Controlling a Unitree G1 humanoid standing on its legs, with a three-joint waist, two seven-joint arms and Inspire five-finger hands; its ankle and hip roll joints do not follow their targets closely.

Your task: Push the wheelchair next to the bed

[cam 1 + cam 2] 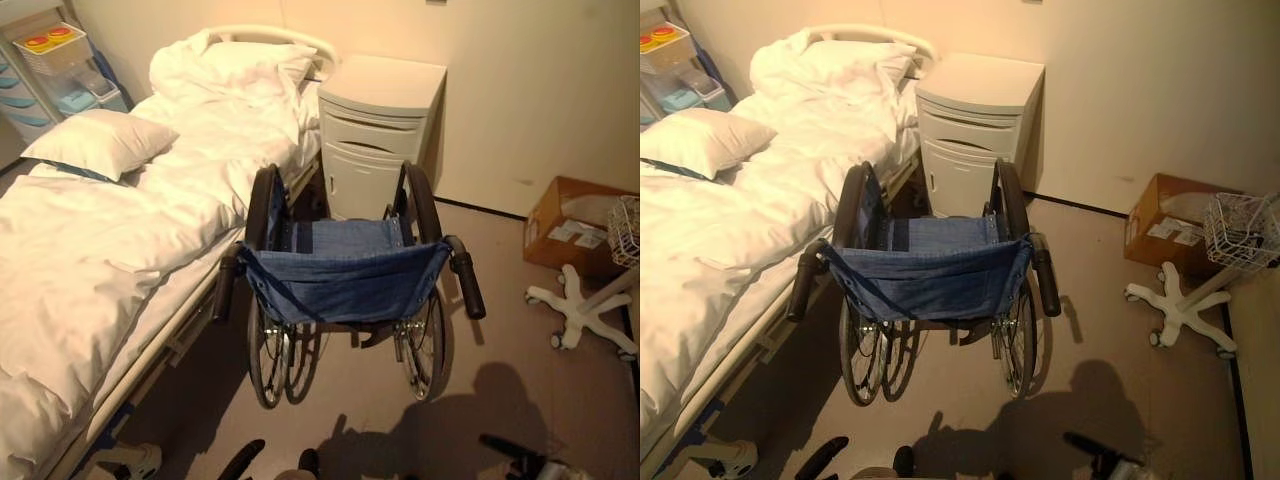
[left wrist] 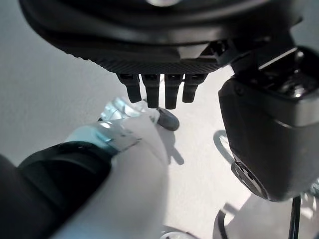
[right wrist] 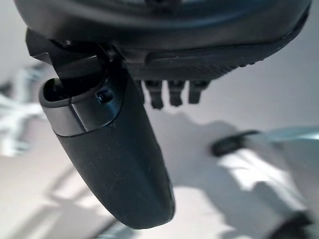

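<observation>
The wheelchair (image 1: 340, 275) has a blue cloth seat and back, big spoked wheels and two black push handles (image 1: 468, 283). It stands alongside the bed (image 1: 100, 250), its left wheel close to the bed frame, and it faces the wall. Its handles point toward me and nothing touches them. My left hand (image 2: 159, 92) hangs over the floor with relaxed fingers, open and holding nothing. Likewise my right hand (image 3: 114, 164) is open above the floor, away from the chair.
A white bedside cabinet (image 1: 380, 130) stands just ahead of the wheelchair against the wall. To the right are a cardboard box (image 1: 575, 225) and a white star-base stand (image 1: 580, 310) carrying a wire basket (image 1: 1245, 230). A pillow (image 1: 100, 140) lies on the bed.
</observation>
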